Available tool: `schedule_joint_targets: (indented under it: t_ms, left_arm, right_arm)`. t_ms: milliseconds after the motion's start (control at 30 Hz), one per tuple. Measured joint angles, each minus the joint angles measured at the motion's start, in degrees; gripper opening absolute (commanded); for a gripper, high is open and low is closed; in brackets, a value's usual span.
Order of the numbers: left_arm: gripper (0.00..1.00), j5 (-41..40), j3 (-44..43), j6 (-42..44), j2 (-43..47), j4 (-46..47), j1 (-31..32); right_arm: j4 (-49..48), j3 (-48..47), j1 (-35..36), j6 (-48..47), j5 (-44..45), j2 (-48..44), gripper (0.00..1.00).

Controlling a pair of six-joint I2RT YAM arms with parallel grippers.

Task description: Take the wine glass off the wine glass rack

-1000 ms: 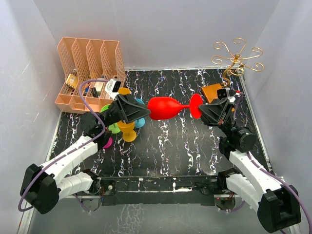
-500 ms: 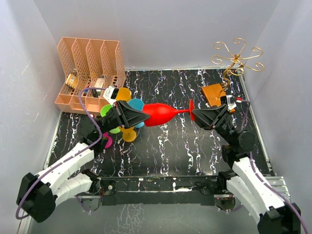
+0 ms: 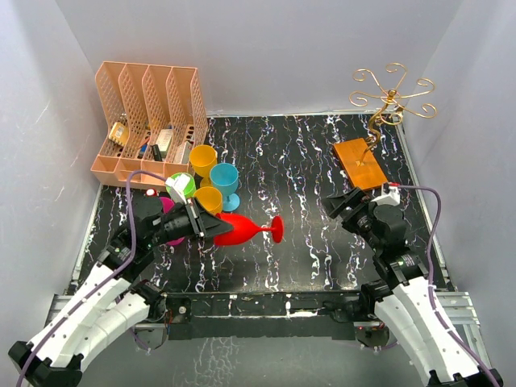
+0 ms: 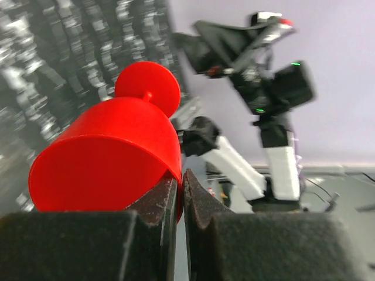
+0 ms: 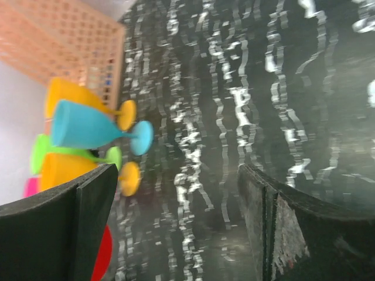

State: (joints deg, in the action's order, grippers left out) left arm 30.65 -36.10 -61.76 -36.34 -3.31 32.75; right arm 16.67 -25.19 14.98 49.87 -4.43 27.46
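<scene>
Quick update: the handoff's done. A sec ago the right gripper (image 3: 339, 205) had the red wine glass (image 3: 242, 230) by its foot out mid-table, w/ the left gripper (image 3: 211, 228) closing in on the bowl. Now the right one has let go. Its fingers are spread wide w/ nothing btwn them, and it's backed off toward its own side.

The left one is pinched tight on the bowl's rim wall, jaws nearly together. It has carried the glass to the near-left part of the table (image 3: 306, 258). Glass lies sideways, foot pointing right, just beside the bunch of colored glasses (image 3: 224, 177). It's held well clear of the tabletop.

The wine glass rack (image 3: 393, 95) is in the far-right corner, curly arms bare, well apart from the glass. So imo the task is basically done, and only setting it down is left, prob by the others.

Labels/writing: nothing readable. Stuff in the peach file organizer (image 3: 145, 97) is too small to make out, and there are no logos on the glass or arms afaict.
</scene>
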Motion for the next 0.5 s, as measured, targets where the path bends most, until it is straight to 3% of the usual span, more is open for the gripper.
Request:
schedule_joint_targets:
  t_ms: [233, 367, 500]
  left_arm:
    - [0.0, -12.04, -14.19, 11.34, -1.81, -37.79, 0.0]
    - [0.0, -21.77, -22.38, 15.21, -5.75, -52.92, 0.0]
    - [0.0, -29.57, -25.55, 18.49, -10.6, -60.3, 0.0]
  right_arm:
    - [3.28, -3.17, 0.0, -5.01, 8.52, 3.91, 0.99]
    - [3.26, -5.6, 0.0, -5.25, 10.93, 7.85, 0.99]
    - [3.13, -6.97, 0.0, -5.44, 12.07, 9.9, 0.99]
